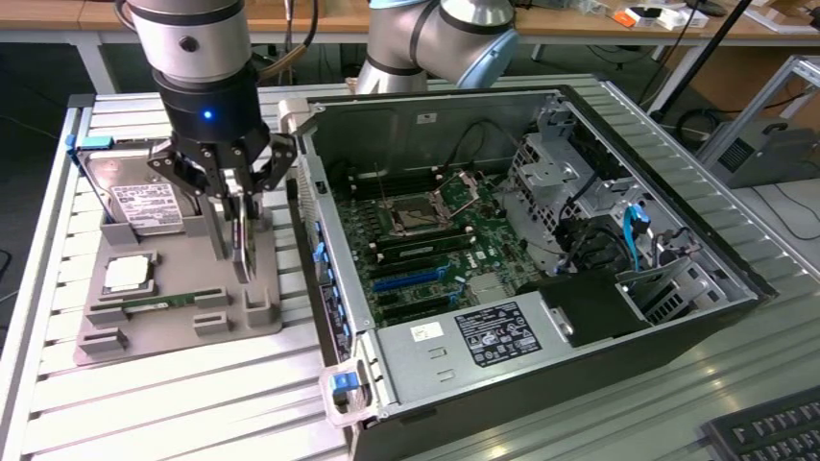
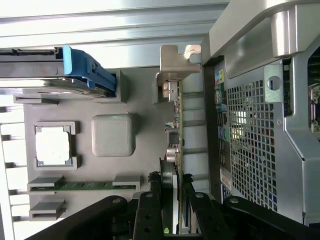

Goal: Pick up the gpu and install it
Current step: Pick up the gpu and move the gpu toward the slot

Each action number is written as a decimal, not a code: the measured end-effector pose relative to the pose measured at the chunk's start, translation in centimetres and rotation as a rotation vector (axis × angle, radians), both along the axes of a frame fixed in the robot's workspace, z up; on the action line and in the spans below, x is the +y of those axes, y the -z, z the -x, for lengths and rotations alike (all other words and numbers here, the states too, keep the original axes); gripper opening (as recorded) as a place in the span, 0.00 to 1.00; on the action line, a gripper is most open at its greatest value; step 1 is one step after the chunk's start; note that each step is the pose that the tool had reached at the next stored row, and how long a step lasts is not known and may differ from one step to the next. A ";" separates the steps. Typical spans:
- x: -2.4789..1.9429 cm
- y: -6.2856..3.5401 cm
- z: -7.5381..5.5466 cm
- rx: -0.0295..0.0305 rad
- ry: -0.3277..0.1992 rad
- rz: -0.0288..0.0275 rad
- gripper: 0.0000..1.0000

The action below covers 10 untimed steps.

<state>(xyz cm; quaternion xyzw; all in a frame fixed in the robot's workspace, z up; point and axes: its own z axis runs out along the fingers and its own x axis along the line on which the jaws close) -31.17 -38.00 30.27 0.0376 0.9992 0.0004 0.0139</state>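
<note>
- A black two-fingered end effector (image 1: pixel 237 201) on a silver robot arm hangs at the upper left of the exterior view, over a grey parts tray (image 1: pixel 180 331).
- Seen from the wrist, its fingers (image 2: pixel 150 200) press against both faces of the gpu (image 2: pixel 176 125), gripping it.
- The gpu hangs on edge above the tray, along the side nearest the computer case (image 1: pixel 717 259). Its silver end bracket (image 2: pixel 175 62) is at the end away from the fingers.
- In the tray, towards the exterior view's left, lie a hard drive (image 1: pixel 144 204) with a white label, a square processor chip (image 1: pixel 129 276) and a narrow green RAM stick (image 1: pixel 160 303). The label's writing is too small to read.
- The case lies open, filling the middle and right of the exterior view, with its green motherboard (image 1: pixel 423 240) exposed.
- The power supply (image 1: pixel 494 336), at lower centre, bears black and white labels that cannot be read.
- The tray and the case rest on a ribbed metal table (image 1: pixel 192 403); a black keyboard (image 1: pixel 769 432) shows at lower right.
</note>
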 end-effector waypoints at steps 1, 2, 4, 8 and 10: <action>0.00 -0.04 0.0 0.0000 0.000 0.0000 0.27; 0.00 -0.06 0.0 -0.0002 0.000 -0.0001 0.27; 0.00 -0.14 0.0 0.0000 0.000 0.0000 0.27; 0.00 -0.29 0.0 0.0000 0.000 0.0000 0.27; 0.00 -0.35 0.0 0.0001 0.000 0.0000 0.27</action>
